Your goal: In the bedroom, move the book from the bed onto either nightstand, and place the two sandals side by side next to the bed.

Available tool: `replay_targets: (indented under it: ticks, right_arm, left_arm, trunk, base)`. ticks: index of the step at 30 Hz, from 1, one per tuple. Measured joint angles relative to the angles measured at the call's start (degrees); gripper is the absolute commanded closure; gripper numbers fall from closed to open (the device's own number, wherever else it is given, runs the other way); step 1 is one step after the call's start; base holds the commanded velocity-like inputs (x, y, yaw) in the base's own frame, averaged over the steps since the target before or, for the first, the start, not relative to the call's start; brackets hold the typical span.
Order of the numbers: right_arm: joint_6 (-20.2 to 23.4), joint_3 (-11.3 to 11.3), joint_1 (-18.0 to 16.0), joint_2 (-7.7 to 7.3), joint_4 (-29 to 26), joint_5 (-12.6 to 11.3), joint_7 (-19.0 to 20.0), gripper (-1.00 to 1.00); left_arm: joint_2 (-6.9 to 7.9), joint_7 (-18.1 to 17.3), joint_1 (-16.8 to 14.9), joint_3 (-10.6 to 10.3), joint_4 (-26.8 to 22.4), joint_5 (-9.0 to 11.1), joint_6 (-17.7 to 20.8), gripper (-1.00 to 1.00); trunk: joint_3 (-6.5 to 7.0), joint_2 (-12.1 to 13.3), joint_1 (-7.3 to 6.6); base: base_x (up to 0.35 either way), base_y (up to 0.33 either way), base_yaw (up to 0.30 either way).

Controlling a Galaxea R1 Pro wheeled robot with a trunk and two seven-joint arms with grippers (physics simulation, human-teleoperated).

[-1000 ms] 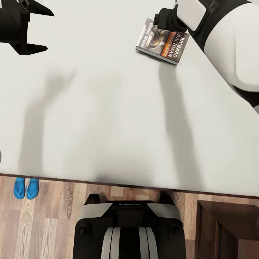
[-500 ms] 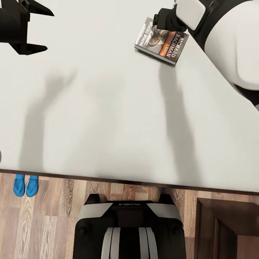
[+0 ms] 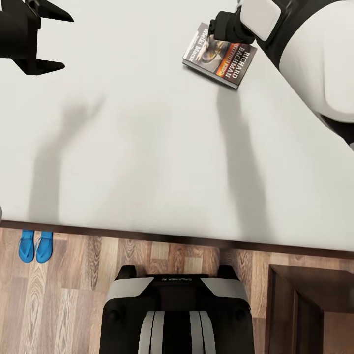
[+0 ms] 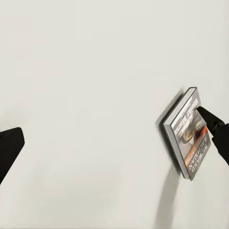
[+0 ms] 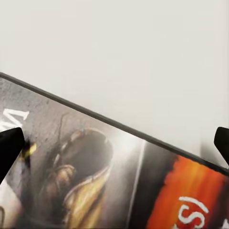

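Book [image 3: 219, 55] flat on bed [image 3: 147, 147], long axis diagonal, right gripper [image 3: 223, 27] jaws spread above, left gripper [image 3: 46, 39] jaws spread.

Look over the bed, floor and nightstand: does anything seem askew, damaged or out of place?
Only the book: it lies askew on the bed, turned at an angle to the bed's edge, under the right hand. The sandals sit neatly paired on the floor. Nothing looks damaged.
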Motion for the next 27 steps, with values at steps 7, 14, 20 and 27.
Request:
replay_targets:
  ticks: [7,14,20,27]
  right_arm:
    - [0.1,0.2,0.0,-0.01,-0.1,0.3,0.0,-1.0]
    - [0.1,1.0,0.0,-0.02,-0.2,0.5,-0.1,-1.0]
    - [0.1,1.0,0.0,-0.01,-0.1,0.4,-0.1,-1.0]
    - [0.0,1.0,-0.1,-0.01,0.2,0.4,-0.1,-1.0]
  left_arm:
    - [0.05,0.0,0.0,0.0,0.0,0.0,0.0,-1.0]
    - [0.08,0.0,0.0,0.0,0.0,0.0,0.0,-1.0]
    - [0.02,0.0,0.0,0.0,0.0,0.0,0.0,-1.0]
    - [0.02,0.0,0.0,0.0,0.0,0.0,0.0,-1.0]
  trunk:
    - [0.0,0.0,0.01]
    - [0.0,0.0,0.02]
    - [0.0,0.0,0.01]
    - [0.0,0.0,0.0]
  base:
    - [-0.09,0.056,0.0]
    - [-0.218,0.189,0.0]
    - [-0.156,0.133,0.0]
    - [-0.028,0.024,0.0]
